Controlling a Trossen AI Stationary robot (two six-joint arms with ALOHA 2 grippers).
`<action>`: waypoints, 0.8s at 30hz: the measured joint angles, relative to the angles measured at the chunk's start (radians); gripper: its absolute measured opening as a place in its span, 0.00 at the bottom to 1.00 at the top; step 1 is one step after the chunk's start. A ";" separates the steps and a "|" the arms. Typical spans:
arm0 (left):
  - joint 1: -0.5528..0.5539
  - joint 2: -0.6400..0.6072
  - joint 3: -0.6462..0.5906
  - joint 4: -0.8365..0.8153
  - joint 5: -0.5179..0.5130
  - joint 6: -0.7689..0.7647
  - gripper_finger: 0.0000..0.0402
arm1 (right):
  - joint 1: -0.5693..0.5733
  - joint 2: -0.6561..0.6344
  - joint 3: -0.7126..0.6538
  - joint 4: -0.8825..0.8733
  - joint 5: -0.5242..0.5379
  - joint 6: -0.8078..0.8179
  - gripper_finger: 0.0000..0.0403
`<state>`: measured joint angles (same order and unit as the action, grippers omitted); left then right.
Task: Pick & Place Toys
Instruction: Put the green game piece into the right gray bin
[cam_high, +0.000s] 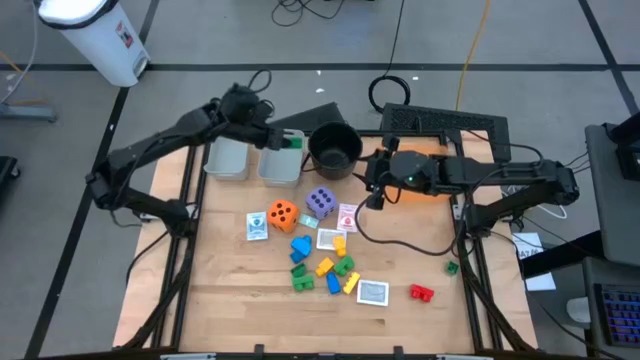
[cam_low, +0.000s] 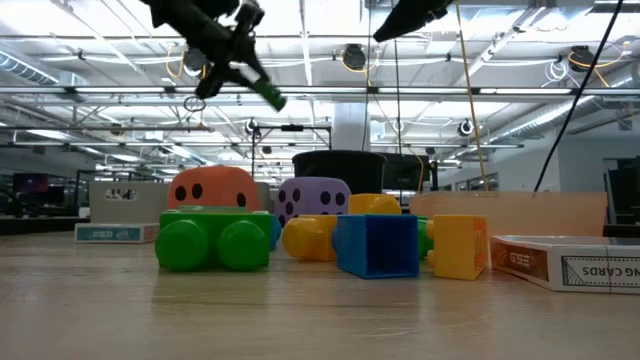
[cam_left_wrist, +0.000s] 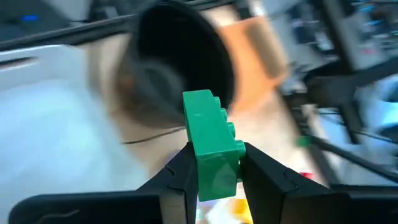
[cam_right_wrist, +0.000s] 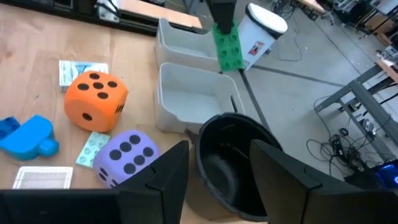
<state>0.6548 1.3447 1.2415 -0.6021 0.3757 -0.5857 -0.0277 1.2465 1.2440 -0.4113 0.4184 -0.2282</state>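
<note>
My left gripper (cam_high: 283, 141) is shut on a green block (cam_left_wrist: 210, 134) and holds it in the air over the grey bins (cam_high: 279, 165), next to the round black pot (cam_high: 335, 150). My right gripper (cam_right_wrist: 221, 177) hangs open and empty just in front of the pot, on its near right side. The other toys lie on the wooden table: an orange die (cam_high: 283, 213), a purple die (cam_high: 320, 201), a cluster of blue, yellow and green blocks (cam_high: 325, 265), a red block (cam_high: 421, 292), a small green block (cam_high: 452, 267) and picture cards (cam_high: 257, 226). My left gripper pinches the green block between its two fingers, which lie on the two opposite sides of one end (cam_left_wrist: 214, 168). The rest of the block juts out past the fingertips. The block hangs slanted below the fingers (cam_right_wrist: 227, 43), lifted clear above the bins.
Two grey bins (cam_high: 228, 158) stand side by side at the table's far left, the black pot just right of them. A keyboard (cam_high: 445, 125) lies beyond the far edge. Bare wood lies along the near edge (cam_high: 230, 320).
</note>
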 joint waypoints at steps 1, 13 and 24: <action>0.018 0.000 0.000 -0.029 -0.008 0.023 0.24 | 0.000 0.000 -0.012 0.009 0.000 0.007 0.41; 0.131 0.078 0.000 -0.084 -0.019 0.289 0.24 | 0.001 0.001 -0.250 0.395 0.000 -0.046 0.41; 0.154 0.234 0.013 -0.105 -0.061 0.505 0.24 | -0.088 0.001 -0.355 0.731 0.080 0.311 0.41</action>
<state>0.8089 1.5784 1.2547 -0.7071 0.3143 -0.0811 -0.1155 1.2472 0.8893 0.3196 0.4983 0.0823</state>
